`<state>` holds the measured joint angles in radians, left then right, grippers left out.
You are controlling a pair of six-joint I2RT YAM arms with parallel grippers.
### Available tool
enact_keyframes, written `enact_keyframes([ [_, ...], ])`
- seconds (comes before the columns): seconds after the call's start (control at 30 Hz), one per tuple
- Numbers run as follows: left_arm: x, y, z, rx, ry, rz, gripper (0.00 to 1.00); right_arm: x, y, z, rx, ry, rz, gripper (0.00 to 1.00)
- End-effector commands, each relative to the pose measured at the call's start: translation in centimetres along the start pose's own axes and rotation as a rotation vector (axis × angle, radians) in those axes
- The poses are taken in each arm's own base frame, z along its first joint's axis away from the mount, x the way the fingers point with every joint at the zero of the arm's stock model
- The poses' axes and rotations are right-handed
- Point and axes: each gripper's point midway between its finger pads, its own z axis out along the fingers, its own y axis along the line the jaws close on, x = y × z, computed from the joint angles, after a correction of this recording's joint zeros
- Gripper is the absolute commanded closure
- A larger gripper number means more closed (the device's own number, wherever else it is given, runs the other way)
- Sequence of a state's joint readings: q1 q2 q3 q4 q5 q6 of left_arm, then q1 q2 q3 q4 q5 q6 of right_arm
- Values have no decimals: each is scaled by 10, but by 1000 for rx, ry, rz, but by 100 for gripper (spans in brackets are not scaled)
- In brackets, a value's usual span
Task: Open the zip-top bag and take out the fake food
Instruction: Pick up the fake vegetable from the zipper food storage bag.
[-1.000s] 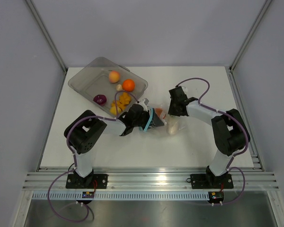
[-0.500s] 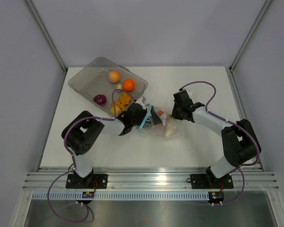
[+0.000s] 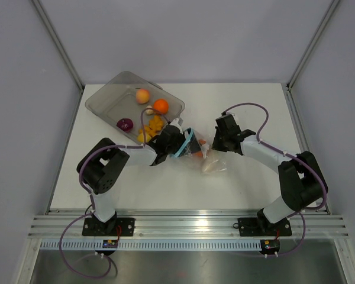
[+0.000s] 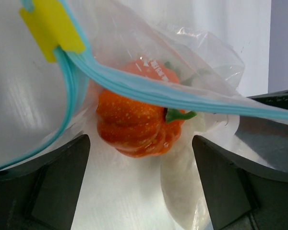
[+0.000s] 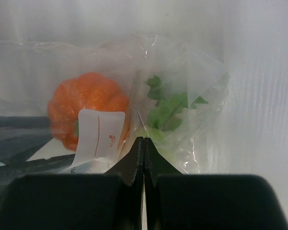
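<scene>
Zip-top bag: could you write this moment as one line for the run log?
bag: mouth open | left gripper: open at mouth | right gripper: shut on bag | pumpkin toy: inside bag

White table (image 3: pixel 254 106): grey tray (image 3: pixel 106 97) at far-left corner, overhanging far edge; zip-top bag (image 3: pixel 210 163) near centre.

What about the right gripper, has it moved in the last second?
Yes. The right gripper has slid slightly toward the near edge of the table, away from its far edge, and is now shut on the bag.
</scene>
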<state>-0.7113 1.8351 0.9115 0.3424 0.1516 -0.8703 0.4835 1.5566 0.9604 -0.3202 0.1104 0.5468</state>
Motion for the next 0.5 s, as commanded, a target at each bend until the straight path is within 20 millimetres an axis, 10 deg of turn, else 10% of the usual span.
enact_keyframes([
  [0.0, -26, -16, 7, 24, -62, 46, 9, -3, 15, 0, -44, -1, -7, 100],
  [0.47, -11, 11, 35, -128, 34, 103, 12, -1, 18, 8, -46, 29, -21, 100],
])
